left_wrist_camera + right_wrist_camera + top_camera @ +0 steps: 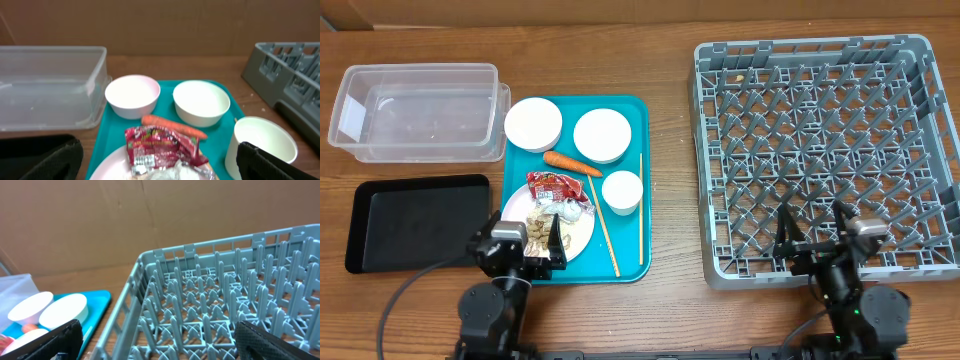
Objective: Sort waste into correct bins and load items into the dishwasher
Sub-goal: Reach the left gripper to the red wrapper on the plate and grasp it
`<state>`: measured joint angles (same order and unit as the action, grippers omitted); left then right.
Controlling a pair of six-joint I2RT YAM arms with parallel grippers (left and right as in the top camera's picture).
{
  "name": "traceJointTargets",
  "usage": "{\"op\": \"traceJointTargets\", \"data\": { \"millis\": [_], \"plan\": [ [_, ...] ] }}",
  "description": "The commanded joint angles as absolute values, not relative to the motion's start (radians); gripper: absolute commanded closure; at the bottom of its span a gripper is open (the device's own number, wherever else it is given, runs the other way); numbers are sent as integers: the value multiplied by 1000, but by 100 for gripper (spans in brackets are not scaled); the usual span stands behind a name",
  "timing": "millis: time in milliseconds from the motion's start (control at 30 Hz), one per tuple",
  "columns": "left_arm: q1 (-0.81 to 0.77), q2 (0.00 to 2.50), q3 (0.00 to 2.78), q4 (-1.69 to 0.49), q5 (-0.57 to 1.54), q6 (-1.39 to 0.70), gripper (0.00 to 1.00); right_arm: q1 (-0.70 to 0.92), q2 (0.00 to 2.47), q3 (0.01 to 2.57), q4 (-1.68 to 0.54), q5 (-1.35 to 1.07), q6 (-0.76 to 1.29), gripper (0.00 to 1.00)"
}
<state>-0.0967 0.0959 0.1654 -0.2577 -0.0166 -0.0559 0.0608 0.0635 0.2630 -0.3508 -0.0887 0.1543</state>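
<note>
Left wrist view: left gripper (159, 150) jaws spread wide, holding nothing. The crinkled red plastic snack wrapper (155, 142) lies right between my fingers, on a round white plate (112, 165). A thin orange carrot (172, 125) is just beyond it, on the teal plastic tray (110, 132). My right gripper (157, 327) is likewise agape and empty, with the grey plastic dishwasher rack (225, 295) directly ahead of it.

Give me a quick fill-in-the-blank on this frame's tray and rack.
1. The carrot lies on the ___ tray.
2. The grey dish rack holds ___ dishes.
3. The red wrapper rests partly on a white ___.
Missing words: teal; no; plate.
</note>
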Motion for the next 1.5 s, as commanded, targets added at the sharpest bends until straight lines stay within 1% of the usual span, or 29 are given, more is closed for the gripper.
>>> {"op": "traceJointTargets", "data": {
  "millis": [0, 100, 167, 200, 267, 300, 367, 567, 667, 833, 900, 967, 1067, 1100, 1167, 1233, 1300, 1333, 1367, 1400, 1467],
  "plan": [
    [-90, 277, 354, -290, -26, -90, 0, 66, 177, 452, -470, -79, 184, 0],
    [-90, 480, 521, -356, -12, -89, 0, 66, 311, 604, -595, -79, 183, 0],
    [-90, 671, 693, -458, 36, -89, 0, 66, 425, 722, -696, -79, 179, 0],
    [-90, 746, 768, -516, 54, -89, 0, 66, 496, 794, -771, -78, 176, 0],
    [-90, 989, 1035, -764, 85, -90, 0, 66, 658, 956, -962, -78, 175, 0],
    [-90, 1048, 1102, -827, 107, -90, 0, 66, 713, 1004, -1025, -73, 152, 0],
    [-90, 1127, 1183, -907, 125, -90, 0, 66, 773, 1041, -1073, -68, 146, 0],
    [-90, 1269, 1207, -937, 237, -94, 0, 66, 873, 1050, -1113, -68, 146, 0],
    [-90, 1363, 1206, -931, 234, -114, 0, 66, 892, 1050, -1110, -67, 146, 0],
    [-90, 1558, 1206, -923, 175, -371, 0, 66, 918, 1050, -1110, -68, 146, 0],
    [-90, 1618, 1206, -906, 170, -424, 0, 66, 925, 1050, -1111, -68, 146, 0],
    [-90, 1679, 1206, -873, 169, -480, 4, 66, 931, 1050, -1114, -68, 146, 0],
    [-90, 1733, 1206, -826, 170, -506, 10, 66, 932, 1050, -1115, -68, 146, 0],
    [-90, 1748, 1206, -812, 170, -514, 13, 66, 932, 1050, -1114, -68, 146, 0],
    [-90, 1776, 1206, -791, 170, -514, 28, 66, 932, 1050, -1115, -68, 146, 0],
    [-90, 1779, 1206, -791, 170, -513, 48, 66, 932, 1050, -1115, -68, 146, 0],
    [-90, 1777, 1208, -792, 170, -514, 62, 66, 932, 1050, -1115, -68, 146, 0],
    [-90, 1777, 1208, -792, 170, -514, 73, 66, 932, 1050, -1115, -68, 146, 0],
    [-90, 1777, 1208, -792, 170, -514, 78, 66, 932, 1050, -1115, -68, 146, 0],
    [-90, 1777, 1208, -792, 170, -514, 80, 66, 932, 1050, -1115, -68, 146, 0],
    [-90, 1777, 1208, -788, 168, -513, 92, 66, 932, 1050, -1115, -68, 146, 0]
  ]
}}
